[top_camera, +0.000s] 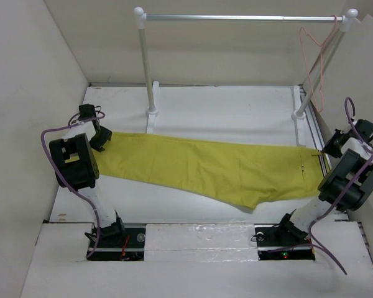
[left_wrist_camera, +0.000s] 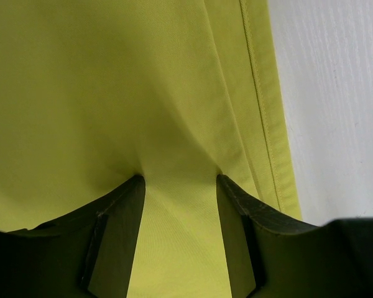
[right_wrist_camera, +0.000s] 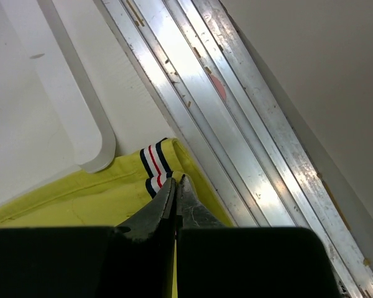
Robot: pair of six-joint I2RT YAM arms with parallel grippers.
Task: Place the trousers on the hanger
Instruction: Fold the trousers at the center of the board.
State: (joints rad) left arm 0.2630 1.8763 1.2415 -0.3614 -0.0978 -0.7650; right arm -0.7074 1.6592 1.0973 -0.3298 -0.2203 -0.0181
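The yellow trousers (top_camera: 217,167) lie flat across the table, leg ends at the left and waistband at the right. The pale pink hanger (top_camera: 315,59) hangs by its hook from the right end of the silver rail. My left gripper (top_camera: 101,138) sits on the leg ends. In the left wrist view it (left_wrist_camera: 178,177) is open, fingertips pressed into the cloth (left_wrist_camera: 112,93), which puckers between them. My right gripper (top_camera: 326,152) is at the waistband. In the right wrist view it (right_wrist_camera: 176,178) is shut on the waistband edge (right_wrist_camera: 81,198), beside the striped trim (right_wrist_camera: 152,161).
A stand with white posts (top_camera: 146,68) and a silver rail (top_camera: 236,18) rises behind the trousers. Its white foot (right_wrist_camera: 62,105) lies close to the waistband. An aluminium track (right_wrist_camera: 224,124) runs along the table's right edge. Walls close in on both sides.
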